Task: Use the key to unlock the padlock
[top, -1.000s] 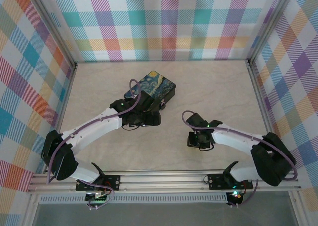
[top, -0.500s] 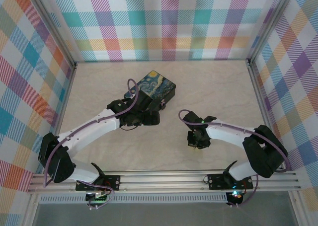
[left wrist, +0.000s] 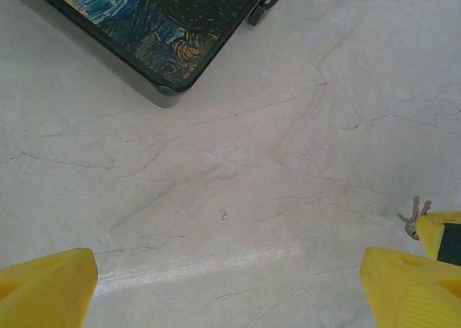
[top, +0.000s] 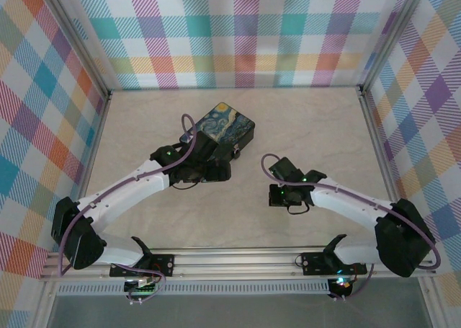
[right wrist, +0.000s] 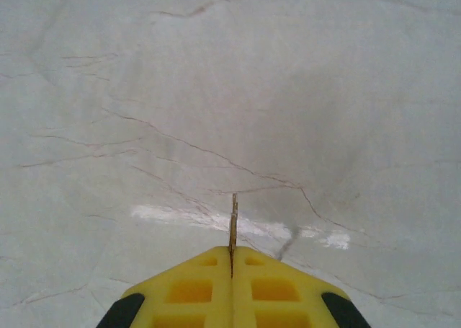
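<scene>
The right gripper (right wrist: 232, 254) is clamped tight on the key (right wrist: 233, 223), held edge-on between its yellow tips, well to the right of the box (top: 225, 127). The left gripper (left wrist: 227, 281) hangs spread wide and empty just beside the box. Partway along the box's side sits what may be the padlock (left wrist: 263, 1).

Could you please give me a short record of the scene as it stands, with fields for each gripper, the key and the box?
left gripper: open wide, nothing in it, above the bare table just short of the box's corner
right gripper: shut on the key, away from the box
key: thin metal blade seen edge-on, sticking out of the right gripper's tip, above the table
box: dark, with a blue-and-yellow swirly lid, lying flat on the table
table: pale, marbled surface
</scene>
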